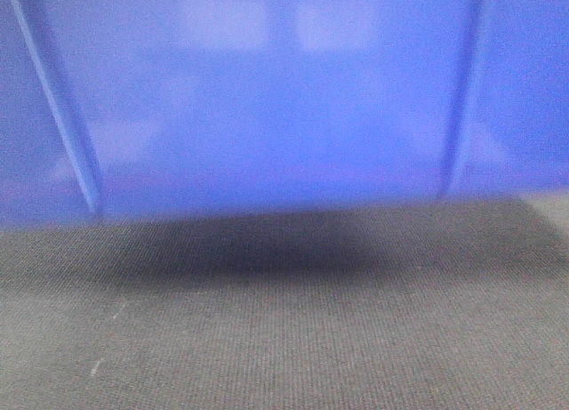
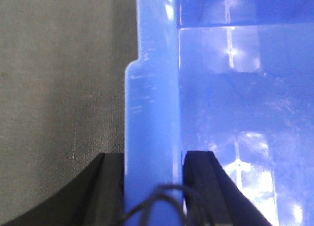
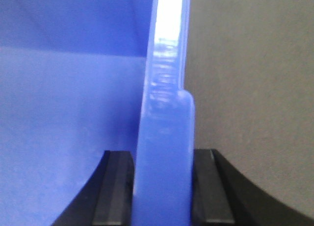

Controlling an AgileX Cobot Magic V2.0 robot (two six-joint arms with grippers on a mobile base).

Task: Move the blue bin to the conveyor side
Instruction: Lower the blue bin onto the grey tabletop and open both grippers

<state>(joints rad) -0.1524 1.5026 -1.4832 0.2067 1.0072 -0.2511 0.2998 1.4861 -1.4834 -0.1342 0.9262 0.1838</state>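
The blue bin (image 1: 267, 99) fills the top half of the front view, its glossy wall with two raised ribs held just above the dark grey conveyor (image 1: 284, 330). In the left wrist view my left gripper (image 2: 153, 160) is shut on the bin's thick left rim (image 2: 152, 103), one black finger outside over the belt, the other inside the bin. Seen from the right wrist, my right gripper (image 3: 163, 160) is shut on the bin's right rim (image 3: 164, 118) in the same way. The bin's inside looks empty where it shows.
Woven grey belt (image 2: 59, 88) lies left of the bin, and more belt (image 3: 255, 88) lies to its right. A shadow (image 1: 267, 245) sits under the bin's near wall. A thin black cable (image 2: 157, 201) loops in front of the left gripper.
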